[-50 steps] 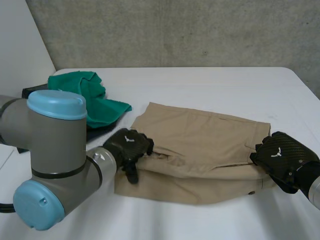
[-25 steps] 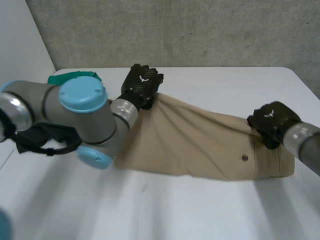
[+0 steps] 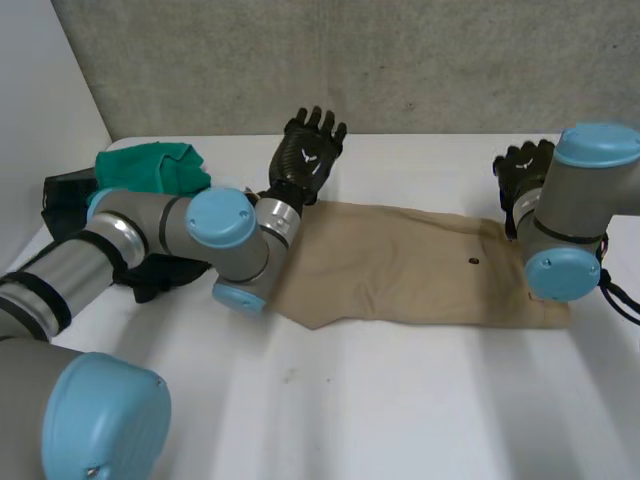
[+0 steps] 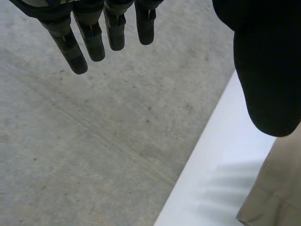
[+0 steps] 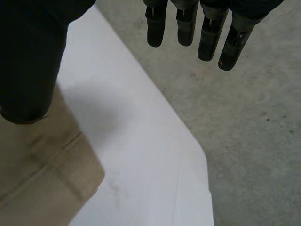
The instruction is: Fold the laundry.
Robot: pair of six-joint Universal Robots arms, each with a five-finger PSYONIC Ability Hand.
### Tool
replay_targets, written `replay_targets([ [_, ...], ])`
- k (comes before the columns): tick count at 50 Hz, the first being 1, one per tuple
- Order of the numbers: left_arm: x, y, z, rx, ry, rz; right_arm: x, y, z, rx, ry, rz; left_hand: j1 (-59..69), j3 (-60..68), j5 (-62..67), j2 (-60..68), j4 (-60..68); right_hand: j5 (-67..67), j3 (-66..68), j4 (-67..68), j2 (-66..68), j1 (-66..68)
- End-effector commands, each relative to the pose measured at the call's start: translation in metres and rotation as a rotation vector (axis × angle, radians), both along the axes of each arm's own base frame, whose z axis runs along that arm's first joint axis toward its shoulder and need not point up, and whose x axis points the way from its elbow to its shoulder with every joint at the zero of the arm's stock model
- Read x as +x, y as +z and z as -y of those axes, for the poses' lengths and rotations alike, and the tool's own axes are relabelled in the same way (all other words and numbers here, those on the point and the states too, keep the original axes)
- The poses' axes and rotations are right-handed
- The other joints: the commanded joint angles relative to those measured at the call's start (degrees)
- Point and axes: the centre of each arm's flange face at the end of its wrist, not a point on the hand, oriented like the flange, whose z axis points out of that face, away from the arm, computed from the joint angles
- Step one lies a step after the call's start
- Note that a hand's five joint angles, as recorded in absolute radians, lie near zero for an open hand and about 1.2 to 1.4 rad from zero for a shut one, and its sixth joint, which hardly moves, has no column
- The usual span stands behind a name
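A tan pair of trousers (image 3: pixel 410 270) lies folded lengthwise across the middle of the white table (image 3: pixel 420 400). My left hand (image 3: pixel 308 155) is raised above the cloth's far left corner, fingers (image 4: pixel 75 44) straight and spread, holding nothing. At the far right corner my right hand (image 3: pixel 522 170) is also lifted clear, its fingers (image 5: pixel 207 37) straight. A tan corner (image 4: pixel 273 193) shows below the left thumb, and the trousers' hem (image 5: pixel 47 174) lies under the right thumb.
A green cloth (image 3: pixel 150 165) lies on a dark garment (image 3: pixel 70 190) at the table's left edge. A grey wall (image 3: pixel 350 60) stands behind the table's far edge. My right arm's wrist (image 3: pixel 575 215) stands over the trousers' right end.
Both hands carried the trousers' near edge over to the far side, then let go and rose off the cloth with fingers straightened. The trousers now lie flatter and narrower.
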Motion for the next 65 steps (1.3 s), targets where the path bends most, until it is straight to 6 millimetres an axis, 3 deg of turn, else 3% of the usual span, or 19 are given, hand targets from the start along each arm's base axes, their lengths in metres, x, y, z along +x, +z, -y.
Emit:
replay_targets([
  [1,0.032,0.056,-0.038,0.122,0.009,-0.099,-0.007,0.066,-0.048,-0.019,0.052,0.129,-0.99,-2.11,-2.66,-1.78,-1.72,-4.07,-2.4,-3.59,-2.65,-1.82],
  [3,0.039,0.062,-0.048,0.153,0.005,-0.117,-0.011,0.064,-0.062,0.046,0.078,0.126,-0.99,-2.11,-2.66,-1.78,-1.72,-4.07,-2.4,-3.59,-2.65,-1.82],
  [8,0.056,0.057,-0.079,0.277,-0.007,-0.132,-0.043,0.023,-0.09,0.309,0.077,0.121,-0.77,-1.89,-2.44,-1.57,-1.5,-4.07,-2.4,-3.59,-2.65,-1.82],
  [13,0.076,0.047,-0.107,0.402,-0.003,-0.135,-0.058,0.007,-0.108,0.387,0.076,0.158,0.57,-0.55,-1.1,-0.23,-0.17,-2.16,-0.48,-1.67,-0.73,0.1],
  [20,0.091,0.032,-0.117,0.499,0.017,-0.15,-0.072,-0.009,-0.099,0.331,0.047,0.189,0.57,-0.55,-1.09,-0.22,-0.16,11.78,13.45,12.26,13.2,14.04],
  [30,0.095,0.026,-0.115,0.516,0.033,-0.147,-0.075,-0.036,-0.092,0.376,0.029,0.171,0.57,-0.55,-1.09,-0.22,-0.16,13.33,15.0,13.81,14.75,15.59],
  [34,0.096,0.025,-0.114,0.519,0.038,-0.147,-0.075,-0.042,-0.092,0.389,0.031,0.17,0.57,-0.55,-1.09,-0.22,-0.16,37.67,39.34,38.15,39.09,39.93],
  [36,0.096,0.025,-0.114,0.519,0.038,-0.147,-0.078,-0.042,-0.09,0.386,0.024,0.17,0.57,-0.55,-1.09,-0.22,-0.16,65.82,67.49,66.3,67.24,68.07],
  [42,0.096,0.027,-0.115,0.515,0.035,-0.149,-0.096,-0.036,-0.079,0.337,-0.02,0.175,0.57,-0.55,-1.09,-0.22,-0.16,65.93,67.6,66.41,67.35,68.18],
  [45,0.097,0.029,-0.118,0.517,0.034,-0.146,-0.107,-0.013,-0.074,0.255,-0.035,0.143,0.57,-0.55,-1.09,-0.22,-0.16,65.93,67.6,66.41,67.35,68.18],
  [47,0.098,0.033,-0.12,0.513,0.034,-0.148,-0.118,0.002,-0.071,0.207,-0.05,0.075,0.57,-0.55,-1.09,-0.22,-0.16,65.93,67.6,66.41,67.35,68.18],
  [54,0.104,0.045,-0.127,0.506,0.035,-0.155,-0.125,0.018,-0.062,0.122,-0.03,-0.19,0.41,-0.72,-1.26,-0.39,-0.33,65.93,67.6,66.41,67.35,68.18],
  [56,0.105,0.047,-0.128,0.504,0.034,-0.155,-0.115,0.028,-0.061,0.076,-0.006,-0.252,0.24,-0.88,-1.43,-0.56,-0.49,65.93,67.6,66.41,67.35,68.18],
  [58,0.105,0.048,-0.128,0.502,0.036,-0.156,-0.09,0.035,-0.066,0.034,0.063,-0.262,0.24,-0.88,-1.43,-0.56,-0.5,65.93,67.6,66.41,67.35,68.18],
  [59,0.106,0.048,-0.127,0.501,0.038,-0.157,-0.057,0.043,-0.075,-0.014,0.155,-0.265,0.24,-0.88,-1.43,-0.56,-0.5,65.93,67.6,66.41,67.35,68.18],
  [61,0.107,0.05,-0.126,0.497,0.042,-0.161,-0.025,0.05,-0.089,-0.06,0.247,-0.269,0.24,-0.88,-1.43,-0.56,-0.5,65.93,67.6,66.41,67.35,68.18],
  [62,0.108,0.05,-0.125,0.495,0.046,-0.163,0.005,0.052,-0.104,-0.099,0.344,-0.268,0.24,-0.88,-1.43,-0.56,-0.5,65.93,67.6,66.41,67.35,68.18],
  [65,0.108,0.053,-0.122,0.485,0.05,-0.17,0.041,0.047,-0.128,-0.134,0.479,-0.264,0.24,-0.88,-1.43,-0.56,-0.5,65.93,67.6,66.41,67.35,68.18],
])
